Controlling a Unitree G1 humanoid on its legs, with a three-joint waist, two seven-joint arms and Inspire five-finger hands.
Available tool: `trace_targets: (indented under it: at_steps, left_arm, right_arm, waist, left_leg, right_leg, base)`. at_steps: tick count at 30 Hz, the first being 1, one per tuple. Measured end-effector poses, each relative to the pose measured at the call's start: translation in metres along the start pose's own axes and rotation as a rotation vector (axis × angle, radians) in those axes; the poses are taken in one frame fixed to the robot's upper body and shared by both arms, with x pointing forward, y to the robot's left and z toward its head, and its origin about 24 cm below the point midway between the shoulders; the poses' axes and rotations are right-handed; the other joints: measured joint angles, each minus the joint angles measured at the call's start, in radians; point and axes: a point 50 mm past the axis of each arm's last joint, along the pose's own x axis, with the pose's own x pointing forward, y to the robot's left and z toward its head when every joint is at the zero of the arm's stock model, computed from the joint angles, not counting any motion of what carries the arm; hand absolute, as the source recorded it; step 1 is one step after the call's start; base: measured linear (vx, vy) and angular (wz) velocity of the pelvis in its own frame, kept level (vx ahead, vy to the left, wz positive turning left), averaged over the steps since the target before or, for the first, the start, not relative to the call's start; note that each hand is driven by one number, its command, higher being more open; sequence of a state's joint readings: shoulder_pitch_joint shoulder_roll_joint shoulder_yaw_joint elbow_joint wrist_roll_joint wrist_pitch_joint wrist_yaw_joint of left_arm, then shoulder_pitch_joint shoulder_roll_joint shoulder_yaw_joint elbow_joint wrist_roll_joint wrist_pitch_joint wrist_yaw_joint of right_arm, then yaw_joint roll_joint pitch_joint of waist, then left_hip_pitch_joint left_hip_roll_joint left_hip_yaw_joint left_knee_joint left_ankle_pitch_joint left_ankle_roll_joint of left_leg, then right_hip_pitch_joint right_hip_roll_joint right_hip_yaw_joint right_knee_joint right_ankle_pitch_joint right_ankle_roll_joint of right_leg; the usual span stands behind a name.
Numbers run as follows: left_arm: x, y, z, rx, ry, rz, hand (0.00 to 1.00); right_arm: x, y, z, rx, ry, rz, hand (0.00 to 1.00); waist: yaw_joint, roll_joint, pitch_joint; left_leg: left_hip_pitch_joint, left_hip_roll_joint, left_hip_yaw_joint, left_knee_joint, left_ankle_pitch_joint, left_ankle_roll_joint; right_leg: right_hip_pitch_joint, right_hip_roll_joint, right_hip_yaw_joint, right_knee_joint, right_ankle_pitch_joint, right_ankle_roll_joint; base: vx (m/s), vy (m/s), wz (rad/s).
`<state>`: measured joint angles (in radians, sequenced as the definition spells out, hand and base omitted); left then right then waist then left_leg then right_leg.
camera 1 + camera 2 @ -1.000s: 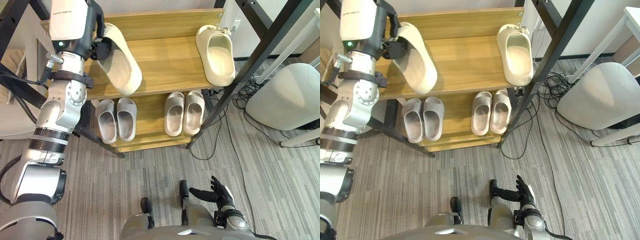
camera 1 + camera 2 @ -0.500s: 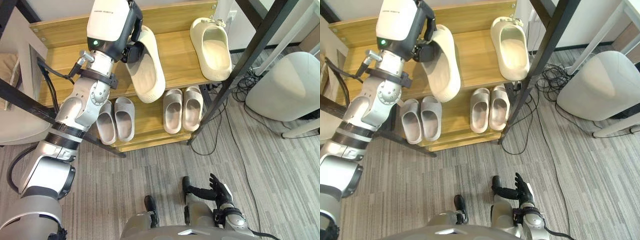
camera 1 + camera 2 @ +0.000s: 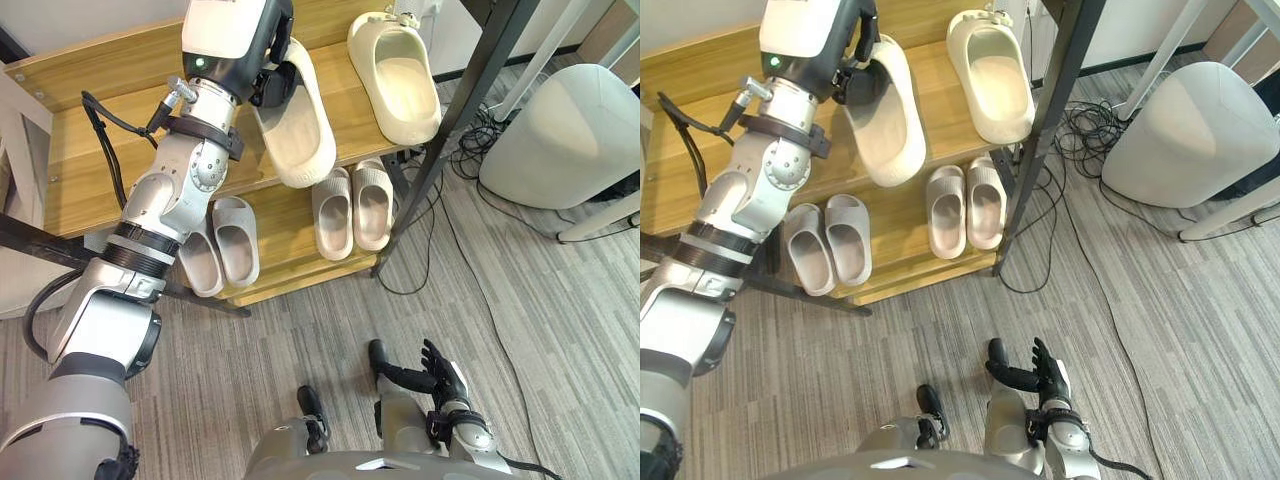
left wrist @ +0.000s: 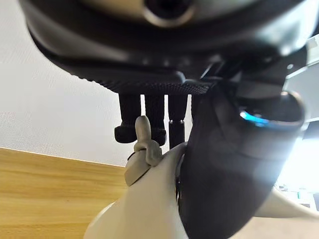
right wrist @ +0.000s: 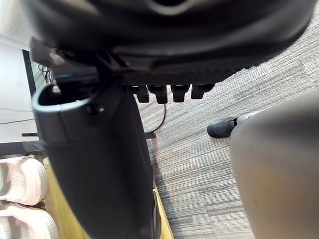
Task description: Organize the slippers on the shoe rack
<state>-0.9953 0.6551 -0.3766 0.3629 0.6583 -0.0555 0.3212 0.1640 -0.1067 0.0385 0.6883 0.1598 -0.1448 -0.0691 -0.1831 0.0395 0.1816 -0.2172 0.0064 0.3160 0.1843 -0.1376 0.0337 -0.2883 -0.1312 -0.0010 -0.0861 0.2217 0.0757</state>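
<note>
My left hand point(image 3: 267, 78) is shut on the toe end of a cream slipper point(image 3: 297, 120), held above the top shelf point(image 3: 90, 165) of the wooden shoe rack. The slipper's heel reaches past the shelf's front edge. In the left wrist view the fingers point(image 4: 149, 112) curl over the cream slipper point(image 4: 142, 211). Its mate, a second cream slipper point(image 3: 393, 72), lies opening-up on the right end of the top shelf, a short way from the held one. My right hand point(image 3: 432, 372) hangs low near the floor, open and holding nothing.
On the lower shelf point(image 3: 290, 268) stand two pairs of grey slippers, one at the left point(image 3: 222, 252) and one at the right point(image 3: 352, 200). A black metal post point(image 3: 455, 125) crosses by the rack's right end. Cables point(image 3: 470, 150) and a white rounded thing point(image 3: 555, 125) lie at the right.
My left arm has carried the cream slipper rightward along the top shelf, closer to its mate. The camera has shifted too. The right hand has stayed low.
</note>
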Motion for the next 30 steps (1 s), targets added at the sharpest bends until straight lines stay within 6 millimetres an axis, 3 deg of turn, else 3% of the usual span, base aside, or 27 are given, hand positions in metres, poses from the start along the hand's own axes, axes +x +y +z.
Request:
trace_targets:
  at_steps: [8, 19, 30]
  left_arm:
    - [0.003, -0.004, 0.000, -0.036, 0.027, 0.017, 1.00]
    - [0.011, -0.007, 0.006, -0.097, 0.055, 0.028, 1.00]
    - [0.004, -0.017, 0.018, -0.151, 0.040, 0.009, 1.00]
  right_arm:
    - [0.000, 0.000, 0.004, 0.014, -0.025, -0.002, 1.00]
    - [0.000, 0.000, 0.006, 0.025, -0.036, -0.006, 1.00]
    - [-0.001, -0.002, 0.004, 0.013, -0.031, 0.001, 1.00]
  waist:
    - [-0.020, 0.009, 0.005]
    - [-0.018, 0.022, 0.014]
    - [-0.001, 0.027, 0.017]
  left_leg:
    - [-0.016, -0.001, 0.009, 0.027, -0.015, 0.004]
    - [-0.033, -0.003, -0.003, 0.053, -0.028, 0.008]
    - [-0.005, -0.008, -0.028, 0.045, -0.021, 0.017]
  right_leg:
    - [-0.009, -0.004, 0.011, 0.000, 0.004, 0.004]
    - [-0.008, -0.006, -0.001, 0.001, 0.005, 0.006]
    - [0.030, -0.015, -0.023, 0.001, 0.002, 0.002]
  base:
    - [0.00, 0.039, -0.03]
    - [0.02, 0.035, 0.03]
    - [0.00, 0.026, 0.06]
